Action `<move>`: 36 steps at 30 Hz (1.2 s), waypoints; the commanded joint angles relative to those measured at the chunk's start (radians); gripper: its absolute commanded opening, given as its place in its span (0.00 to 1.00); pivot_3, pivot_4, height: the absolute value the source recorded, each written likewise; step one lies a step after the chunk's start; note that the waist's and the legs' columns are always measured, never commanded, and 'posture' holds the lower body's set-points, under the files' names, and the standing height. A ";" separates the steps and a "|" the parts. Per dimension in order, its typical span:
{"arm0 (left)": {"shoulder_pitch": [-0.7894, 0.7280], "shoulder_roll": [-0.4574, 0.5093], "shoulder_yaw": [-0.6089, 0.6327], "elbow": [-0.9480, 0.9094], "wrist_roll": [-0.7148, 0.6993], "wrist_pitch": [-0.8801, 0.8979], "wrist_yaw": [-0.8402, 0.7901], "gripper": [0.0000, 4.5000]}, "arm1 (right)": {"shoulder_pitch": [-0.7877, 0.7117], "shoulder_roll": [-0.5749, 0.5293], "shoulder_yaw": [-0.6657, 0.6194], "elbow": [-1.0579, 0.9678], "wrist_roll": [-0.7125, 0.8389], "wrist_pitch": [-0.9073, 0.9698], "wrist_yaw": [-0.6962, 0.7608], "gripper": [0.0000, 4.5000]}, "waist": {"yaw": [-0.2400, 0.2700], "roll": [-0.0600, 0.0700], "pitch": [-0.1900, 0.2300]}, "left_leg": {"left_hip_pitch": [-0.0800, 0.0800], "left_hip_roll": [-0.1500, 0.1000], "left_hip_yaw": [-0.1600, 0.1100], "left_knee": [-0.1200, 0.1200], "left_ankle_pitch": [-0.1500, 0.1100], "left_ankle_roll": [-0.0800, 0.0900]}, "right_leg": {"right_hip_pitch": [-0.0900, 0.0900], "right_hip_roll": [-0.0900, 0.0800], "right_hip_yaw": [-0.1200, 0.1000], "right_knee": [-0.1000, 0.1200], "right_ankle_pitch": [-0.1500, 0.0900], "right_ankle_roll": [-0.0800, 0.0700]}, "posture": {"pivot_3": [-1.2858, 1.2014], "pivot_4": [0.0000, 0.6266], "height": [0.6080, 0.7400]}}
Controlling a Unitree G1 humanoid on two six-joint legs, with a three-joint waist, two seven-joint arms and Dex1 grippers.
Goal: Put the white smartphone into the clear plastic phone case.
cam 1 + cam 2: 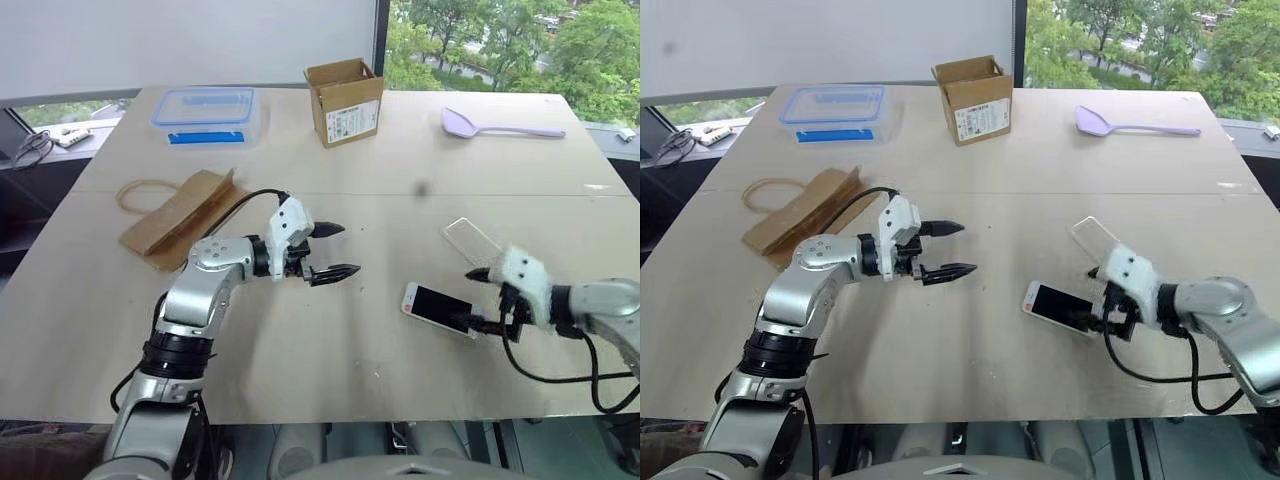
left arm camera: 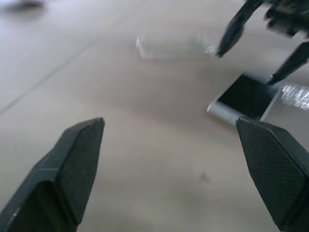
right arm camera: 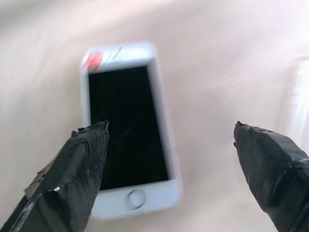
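A wide, pale wooden table [image 1: 330, 330] is set before a window, with green trees seen in the upper right of the frame and a white wall in the upper left. Nothing of the task is judged done yet: the white smartphone with a black screen and rounded corners [image 1: 440, 308] is laid flat, screen up, at the lower right of the head view, and the clear, thin plastic phone case [image 1: 472, 241] is laid empty just above it, apart from it and not aligned with it. The right gripper [image 1: 480, 298] is held at the phone's right end with its two black fingers spread and closed on nothing; in the right wrist view one finger is seen over the phone's edge and the other over bare table, though whether a tip touches cannot be told. The left gripper [image 1: 334, 250] is held in the middle of the frame, above the table, spread wide and empty, pointed toward the phone and case. What is left is judged to be the whole job: the phone is to be grasped, brought over the case and pressed into its rim. Further off, a brown paper bag with a loop handle [image 1: 178, 216] is seen at the left, a clear box with a blue lid [image 1: 207, 114] at the upper left, an open cardboard box [image 1: 344, 101] at the top centre and a lilac plastic spoon [image 1: 500, 126] at the upper right. All are well apart from the work, so nothing is found in the way.
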 commanded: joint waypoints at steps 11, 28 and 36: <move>0.027 0.004 0.003 -0.120 -0.084 -0.022 0.032 1.00 | -0.204 0.089 0.096 0.264 -0.134 0.045 -0.105 0.72 | 0.003 0.000 0.000 | -0.001 0.000 0.001 0.000 0.000 0.000 | 0.000 0.000 0.001 -0.001 0.000 0.000 | 0.52 0.24 1.00; 0.065 0.052 0.072 -0.109 -0.102 -0.003 0.123 1.00 | -0.410 0.200 0.248 0.209 -0.174 0.019 0.015 0.01 | -0.033 0.001 0.001 | 0.000 0.000 0.002 0.000 0.000 0.000 | -0.001 0.001 0.003 0.000 0.000 0.001 | 0.52 0.24 1.00; 0.111 0.168 0.158 -0.002 -0.083 -0.068 0.098 1.00 | -0.580 0.473 0.541 0.375 -0.278 0.004 0.017 0.01 | -0.034 0.001 0.001 | 0.000 0.002 -0.001 -0.003 0.000 0.000 | -0.002 0.002 -0.001 0.000 0.000 -0.001 | 0.52 0.24 1.00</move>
